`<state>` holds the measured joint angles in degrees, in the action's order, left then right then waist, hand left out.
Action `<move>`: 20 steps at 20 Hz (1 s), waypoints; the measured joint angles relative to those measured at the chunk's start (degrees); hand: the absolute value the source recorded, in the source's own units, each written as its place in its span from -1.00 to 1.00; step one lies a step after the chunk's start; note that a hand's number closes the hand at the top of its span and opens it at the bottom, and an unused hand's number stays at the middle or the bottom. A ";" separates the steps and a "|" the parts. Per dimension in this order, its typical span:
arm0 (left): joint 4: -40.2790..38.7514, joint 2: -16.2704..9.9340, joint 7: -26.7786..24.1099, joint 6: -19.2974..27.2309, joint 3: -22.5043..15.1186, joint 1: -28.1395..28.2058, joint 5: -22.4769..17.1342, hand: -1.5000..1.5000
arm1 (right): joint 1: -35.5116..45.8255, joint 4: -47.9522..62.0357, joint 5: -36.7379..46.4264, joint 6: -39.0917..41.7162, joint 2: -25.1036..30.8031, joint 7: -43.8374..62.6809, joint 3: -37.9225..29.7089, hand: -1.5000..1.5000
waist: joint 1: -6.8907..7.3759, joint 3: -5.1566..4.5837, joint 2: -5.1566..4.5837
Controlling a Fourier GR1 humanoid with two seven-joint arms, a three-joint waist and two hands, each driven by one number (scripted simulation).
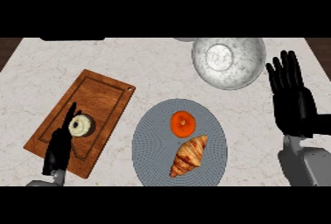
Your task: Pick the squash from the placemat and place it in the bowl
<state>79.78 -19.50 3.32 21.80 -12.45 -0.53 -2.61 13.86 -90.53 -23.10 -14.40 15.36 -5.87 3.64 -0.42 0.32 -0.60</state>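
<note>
An orange round squash (pixel 183 124) lies on the upper part of a grey-blue round placemat (pixel 147 144) in the middle of the counter. A marbled grey bowl (pixel 245 65) stands at the back right, with nothing visible inside. My right hand (pixel 294 103) is at the right, to the right of both placemat and bowl, fingers straight and pointing away, open and holding nothing. My left hand (pixel 59 144) rests at the lower left over the wooden board, seen edge-on, fingers straight, apart from the squash.
A croissant (pixel 188 156) lies on the placemat just below the squash. A brown cutting board (pixel 103 100) sits at the left with a small pale round item (pixel 81 125) on it. Dark objects (pixel 71 38) show at the counter's far edge.
</note>
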 measured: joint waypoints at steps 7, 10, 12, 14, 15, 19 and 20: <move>6.05 -3.00 0.75 -0.62 2.30 -6.83 1.83 0.00 | -2.43 4.84 0.10 9.87 2.08 -5.63 0.79 1.00 | 0.07 -0.37 0.42; 8.05 -4.00 1.45 -1.94 3.20 -8.40 0.95 0.00 | -5.60 9.42 3.88 3.40 0.31 -10.77 -2.02 -1.00 | -0.02 -0.30 0.41; 7.21 -3.95 1.78 -2.96 4.16 -10.52 0.42 0.00 | -7.71 10.90 4.22 5.06 -1.39 -16.98 -2.21 -1.00 | -0.02 -0.27 0.44; 7.73 -4.40 2.86 -3.74 4.82 -11.53 0.08 0.00 | -10.08 10.85 6.26 7.28 -0.93 -21.96 -1.09 -1.00 | 0.02 -0.26 0.52; 8.66 -4.28 3.27 -3.62 4.64 -11.23 0.41 0.00 | -10.94 10.03 7.87 7.25 -0.73 -23.07 -0.10 -1.00 | 0.09 -0.27 0.58; 9.98 -4.51 4.43 -4.15 5.14 -11.18 0.49 0.00 | -13.72 5.84 14.37 7.12 3.75 -22.06 2.85 -1.00 | 0.08 -0.34 0.74; 10.39 -4.27 4.50 -4.05 4.88 -10.92 0.81 0.00 | -13.76 4.64 15.78 7.06 5.06 -20.26 3.50 -1.00 | 0.13 -0.34 0.75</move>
<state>90.17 -23.78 7.81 17.75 -7.56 -11.45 -1.80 0.10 -85.89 -7.32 -7.34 20.42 -26.13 7.14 -0.29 -0.02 0.15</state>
